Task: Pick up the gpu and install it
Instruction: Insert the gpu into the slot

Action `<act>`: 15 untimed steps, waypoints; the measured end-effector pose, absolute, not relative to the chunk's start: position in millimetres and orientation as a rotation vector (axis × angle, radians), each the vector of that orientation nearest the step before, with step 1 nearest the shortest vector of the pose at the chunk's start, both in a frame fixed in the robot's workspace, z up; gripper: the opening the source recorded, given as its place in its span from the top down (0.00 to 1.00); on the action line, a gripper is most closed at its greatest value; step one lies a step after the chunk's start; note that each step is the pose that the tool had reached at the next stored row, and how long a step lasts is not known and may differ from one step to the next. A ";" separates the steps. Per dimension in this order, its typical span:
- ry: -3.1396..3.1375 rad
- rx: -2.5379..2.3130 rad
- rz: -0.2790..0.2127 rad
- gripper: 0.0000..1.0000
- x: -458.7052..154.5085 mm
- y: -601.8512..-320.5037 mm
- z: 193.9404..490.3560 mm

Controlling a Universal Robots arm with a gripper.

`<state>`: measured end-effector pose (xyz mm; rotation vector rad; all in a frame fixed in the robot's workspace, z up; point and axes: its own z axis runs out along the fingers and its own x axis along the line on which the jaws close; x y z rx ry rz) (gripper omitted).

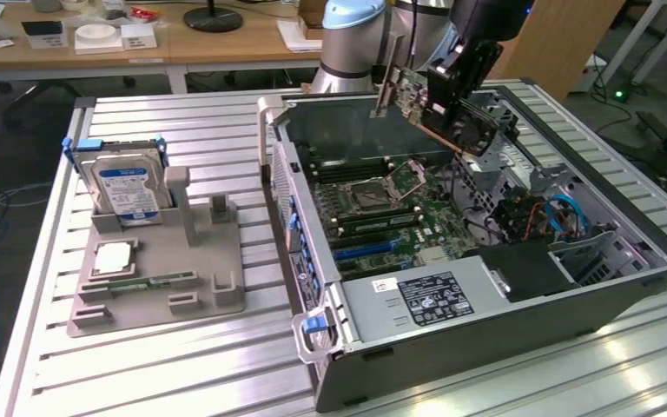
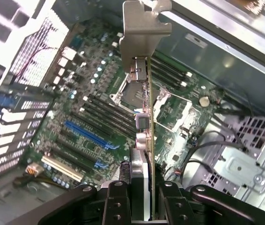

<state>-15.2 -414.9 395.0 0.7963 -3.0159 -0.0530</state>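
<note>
My gripper point(image 1: 464, 76) is shut on the gpu point(image 1: 440, 111), a thin dark card with a silvery end bracket point(image 1: 387, 82). It hangs tilted in the air over the far end of the open computer case point(image 1: 472, 347), apart from the green motherboard point(image 1: 386, 213) below. In the wrist view the gpu point(image 2: 149, 117) shows edge-on, its bracket point(image 2: 144, 28) at the far end, clamped between my fingers point(image 2: 118, 201). Under it lie the motherboard point(image 2: 99, 108), its processor socket point(image 2: 127, 86) and the blue expansion slot point(image 2: 87, 133).
On the exterior view's left a grey fixture point(image 1: 160, 261) holds the upright hard drive point(image 1: 125, 187), a processor chip point(image 1: 114, 258) and a green memory stick point(image 1: 148, 282). Inside the case sit the power supply point(image 1: 426, 300) and blue cables point(image 1: 565, 217). A wooden desk point(image 1: 194, 43) stands behind.
</note>
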 end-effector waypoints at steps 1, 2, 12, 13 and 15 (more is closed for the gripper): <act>-3.008 0.823 -0.053 0.72 -15.1 -414.9 395.0; -3.001 0.850 -0.052 0.72 -15.2 -414.9 394.9; -2.909 1.117 -0.049 0.72 -15.1 -414.9 394.6; -2.899 1.143 -0.048 0.72 -15.1 -414.9 394.5; -2.878 1.195 -0.047 0.72 -15.1 -414.9 394.4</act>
